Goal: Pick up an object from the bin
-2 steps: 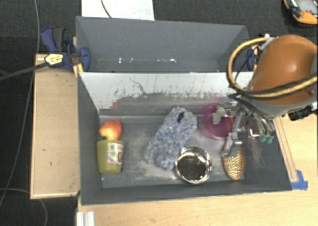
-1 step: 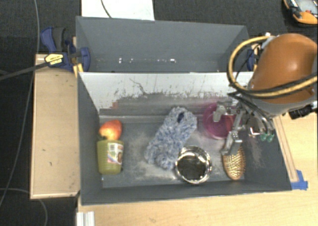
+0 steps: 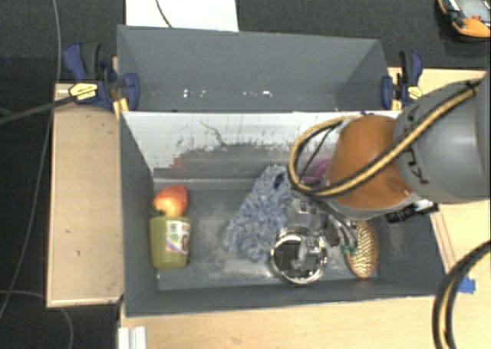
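Camera view sets the pincer [image 3: 299, 257] low by the bin's [image 3: 230, 297] near wall, at the edge of a crumpled blue-grey cloth [image 3: 257, 213], likely chosen for its graspable folds. I cannot tell whether it is wide or narrow. A golden oval brush [image 3: 364, 254] lies just beside it. Farther left stand a green bottle [image 3: 170, 241], then an apple [image 3: 172, 201].

The gripper [image 3: 301, 254] is pictured low in the grey bin [image 3: 138, 186], near its front wall and just beside a crumpled blue-grey cloth [image 3: 257, 213]. A golden, mesh-textured oval object [image 3: 364, 251] is seen on its other side. An apple [image 3: 172, 200] and a green bottle [image 3: 170, 241] are seen touching at the view's left.
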Tool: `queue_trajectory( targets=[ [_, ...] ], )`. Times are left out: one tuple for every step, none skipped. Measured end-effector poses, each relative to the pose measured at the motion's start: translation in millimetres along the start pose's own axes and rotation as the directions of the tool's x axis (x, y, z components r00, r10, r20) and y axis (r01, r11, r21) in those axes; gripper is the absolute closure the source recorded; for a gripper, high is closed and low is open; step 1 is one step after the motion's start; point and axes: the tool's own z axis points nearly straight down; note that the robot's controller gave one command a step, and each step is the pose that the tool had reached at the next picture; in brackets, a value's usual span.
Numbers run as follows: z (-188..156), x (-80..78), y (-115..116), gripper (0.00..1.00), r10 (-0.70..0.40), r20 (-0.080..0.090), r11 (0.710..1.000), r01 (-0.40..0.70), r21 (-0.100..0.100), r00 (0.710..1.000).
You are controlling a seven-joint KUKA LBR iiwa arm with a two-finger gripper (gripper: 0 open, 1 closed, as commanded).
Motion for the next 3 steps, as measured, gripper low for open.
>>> queue_trajectory(
  targets=[
    [-51.7,11.1,21.3,0.00,0.068,0.006,0.998,-0.068,0.001,0.998],
    [25.0,3.8,5.2,0.00,0.011,-0.003,1.000,-0.011,0.000,1.000],
    [32.1,16.1,13.6,0.00,0.064,0.020,0.998,-0.064,-0.003,0.998]
  ],
)
